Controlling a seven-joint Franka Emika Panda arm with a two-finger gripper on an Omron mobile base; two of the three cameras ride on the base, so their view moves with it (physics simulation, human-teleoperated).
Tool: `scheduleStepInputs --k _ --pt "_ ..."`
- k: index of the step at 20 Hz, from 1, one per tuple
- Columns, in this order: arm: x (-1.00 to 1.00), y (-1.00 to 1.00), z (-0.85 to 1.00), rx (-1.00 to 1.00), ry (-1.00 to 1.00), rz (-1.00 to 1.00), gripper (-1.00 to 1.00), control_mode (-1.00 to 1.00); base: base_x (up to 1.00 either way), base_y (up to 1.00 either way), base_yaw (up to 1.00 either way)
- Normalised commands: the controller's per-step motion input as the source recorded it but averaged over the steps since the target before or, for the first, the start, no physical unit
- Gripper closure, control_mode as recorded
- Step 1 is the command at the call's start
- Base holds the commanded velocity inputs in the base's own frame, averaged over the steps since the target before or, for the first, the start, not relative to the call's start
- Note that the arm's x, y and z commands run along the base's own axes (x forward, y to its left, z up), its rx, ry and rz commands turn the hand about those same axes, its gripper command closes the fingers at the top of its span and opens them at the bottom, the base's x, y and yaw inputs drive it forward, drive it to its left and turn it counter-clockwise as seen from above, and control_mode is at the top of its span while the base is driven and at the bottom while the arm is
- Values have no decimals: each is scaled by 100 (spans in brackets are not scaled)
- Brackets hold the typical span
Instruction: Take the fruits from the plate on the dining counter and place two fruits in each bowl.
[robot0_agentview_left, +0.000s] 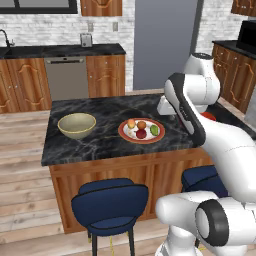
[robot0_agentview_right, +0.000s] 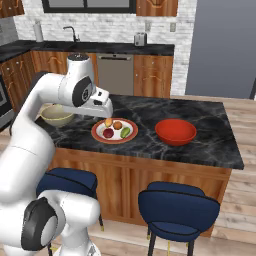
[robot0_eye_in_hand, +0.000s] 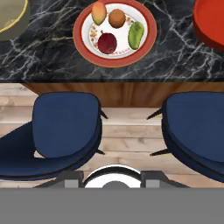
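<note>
red-rimmed plate, black veined counter

Four small round fruits lie on one flat white plate with a red-orange rim: one yellow-orange, one orange, one dark red, one green. Two deep round bowls stand on the table, one pale beige-yellow and one glossy red. Two dark blue padded stools stand beside it.

Dining counter: polished black marble top, white veining, over a brown wood base with grain showing. Plate: smooth white centre, red-orange rim. Red bowl: glossy, catches highlights. Beige bowl: matt, pale. Stools: navy seats, soft matt look. Floor: light wood planks. Back wall: rough white brick.
</note>
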Motion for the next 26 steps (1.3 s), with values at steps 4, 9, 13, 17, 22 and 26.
scheduleStepInputs --k 4,9,13,17,22,26 --pt "35 -12 -10 2 -3 1 -100 -100 0 0 0" --pt "96 -32 -52 3 -3 3 -100 -100 0 0 0" --pt "96 -12 -91 1 -19 1 -100 -100 0 0 0" --pt "96 0 -77 3 -2 0 -100 -100 0 0 0" --pt "89 0 -68 0 2 -1 -100 -100 0 0 0" --pt "91 -15 -44 0 9 0 -100 -100 0 0 0"
